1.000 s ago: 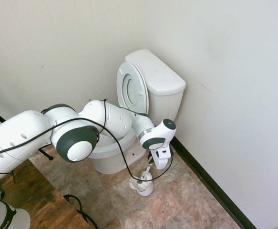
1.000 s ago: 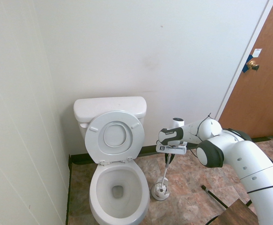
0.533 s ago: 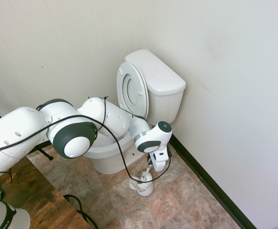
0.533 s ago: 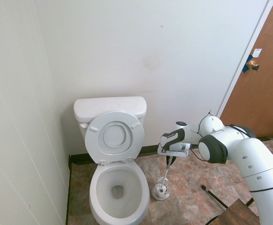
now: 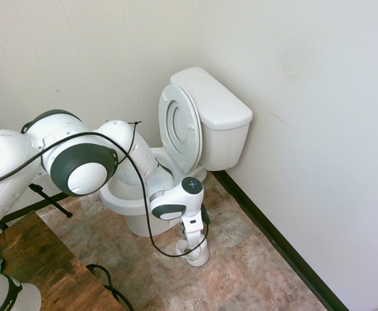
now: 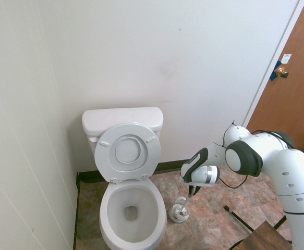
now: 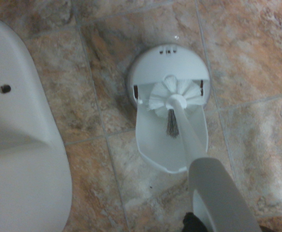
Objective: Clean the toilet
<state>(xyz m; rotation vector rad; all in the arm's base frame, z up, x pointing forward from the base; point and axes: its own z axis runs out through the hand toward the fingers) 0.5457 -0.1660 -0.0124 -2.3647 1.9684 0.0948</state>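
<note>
Gripper (image 6: pixel 192 191) has dropped, shut on brush (image 7: pixel 191 140); bristles over open holder (image 7: pixel 167 67), toilet's (image 6: pixel 133 191) 3 o'clock, second exterior view.

Tiled floor (image 6: pixel 209 224), toilet (image 6: pixel 132 213), brush holder (image 6: pixel 179 212)

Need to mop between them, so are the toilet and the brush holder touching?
Apart. The wrist view shows floor tiles running between the toilet and the brush holder.

No readable text, labels, brands, numbers or signs anywhere in the pictures, except part of a brand name on the robot's base.
</note>
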